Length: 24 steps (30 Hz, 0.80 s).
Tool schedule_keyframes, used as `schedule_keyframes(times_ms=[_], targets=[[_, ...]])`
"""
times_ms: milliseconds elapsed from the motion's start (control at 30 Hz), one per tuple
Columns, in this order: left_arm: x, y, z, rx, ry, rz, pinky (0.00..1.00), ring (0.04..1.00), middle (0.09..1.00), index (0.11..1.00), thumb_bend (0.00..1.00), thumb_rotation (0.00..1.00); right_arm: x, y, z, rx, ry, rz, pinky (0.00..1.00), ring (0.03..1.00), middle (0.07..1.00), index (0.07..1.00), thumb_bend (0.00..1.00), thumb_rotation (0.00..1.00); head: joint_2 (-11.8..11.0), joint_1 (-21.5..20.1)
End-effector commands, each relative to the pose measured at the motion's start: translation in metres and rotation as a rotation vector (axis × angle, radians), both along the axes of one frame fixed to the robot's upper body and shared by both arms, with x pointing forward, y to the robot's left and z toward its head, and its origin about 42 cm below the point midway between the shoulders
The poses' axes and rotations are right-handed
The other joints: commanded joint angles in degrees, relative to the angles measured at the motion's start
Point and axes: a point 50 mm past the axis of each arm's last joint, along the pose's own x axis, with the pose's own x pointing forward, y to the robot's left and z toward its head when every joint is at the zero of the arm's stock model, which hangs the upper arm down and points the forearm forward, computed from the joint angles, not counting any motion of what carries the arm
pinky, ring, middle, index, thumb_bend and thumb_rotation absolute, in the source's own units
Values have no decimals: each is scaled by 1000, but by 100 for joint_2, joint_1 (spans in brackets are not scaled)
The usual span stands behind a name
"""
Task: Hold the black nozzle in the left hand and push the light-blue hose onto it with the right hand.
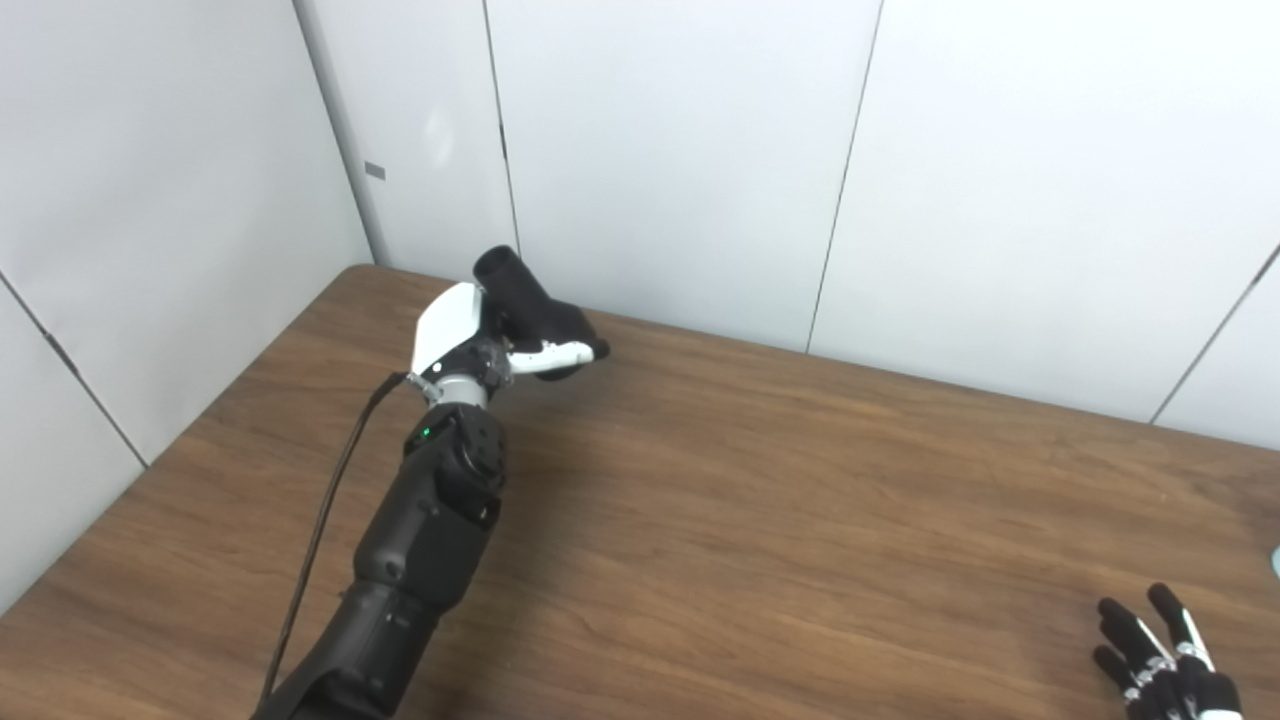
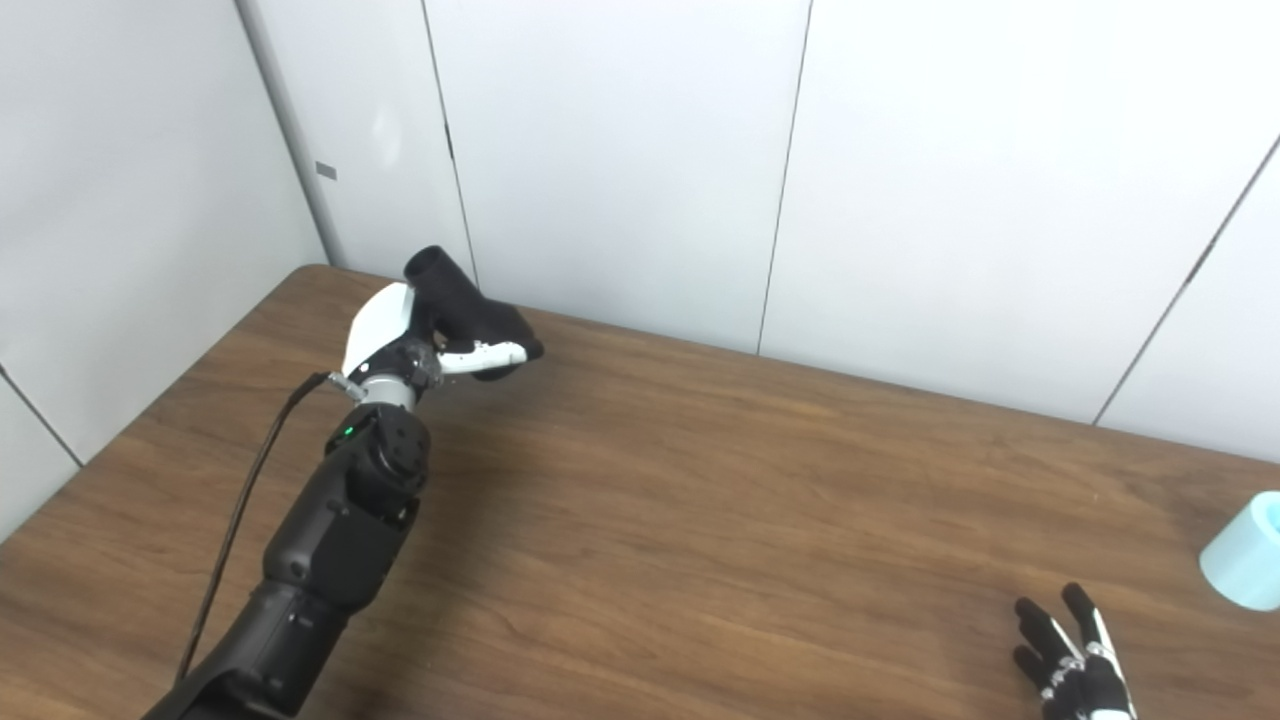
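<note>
Left hand (image 2: 420, 335) wrapped around the black tubular plastic nozzle (image 2: 455, 295) — held above the wooden table's (image 2: 700, 500) far left corner, open end tilted up. Right hand (image 2: 1070, 660) low at bottom right, fingers spread, empty. Light-blue cylindrical hose (image 2: 1245, 552) end lies at the right edge — just beyond the right hand, apart.

One nozzle (image 2: 462, 296), one hose (image 2: 1245, 552)

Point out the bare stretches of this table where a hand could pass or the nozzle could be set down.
The widest bare patch of the brown wooden table lies between the left hand, shut on the black plastic nozzle, and the open right hand. Tightest is the right edge, where the light-blue hose end lies.
</note>
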Motion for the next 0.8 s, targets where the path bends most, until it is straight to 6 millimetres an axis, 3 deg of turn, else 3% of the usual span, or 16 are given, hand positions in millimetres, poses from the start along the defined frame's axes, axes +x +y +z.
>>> schedule_keyframes(times_ms=[0,133,333,467,767], targets=[[-3,-4,24,39,-61,-34,258,360,410,504,521,0,4,3,10,-10,-59,3,926,926,895,991,553,1000,2,3],[-20,-20,23,63,-60,-96,462,526,517,476,520,0,4,7,12,-15,-65,-9,915,915,890,986,496,1000,54,-158],[-45,-46,17,112,-69,-192,662,603,506,473,523,0,5,11,13,-27,-77,-12,890,902,883,977,489,1000,171,-466],[-60,-62,16,146,-67,-268,562,607,500,479,524,0,6,17,14,-31,-82,-14,885,902,874,983,485,1000,301,-724],[-93,-103,6,279,-106,-423,508,544,471,492,525,0,9,28,26,-59,-107,-25,854,902,883,967,455,1000,502,-1088]])
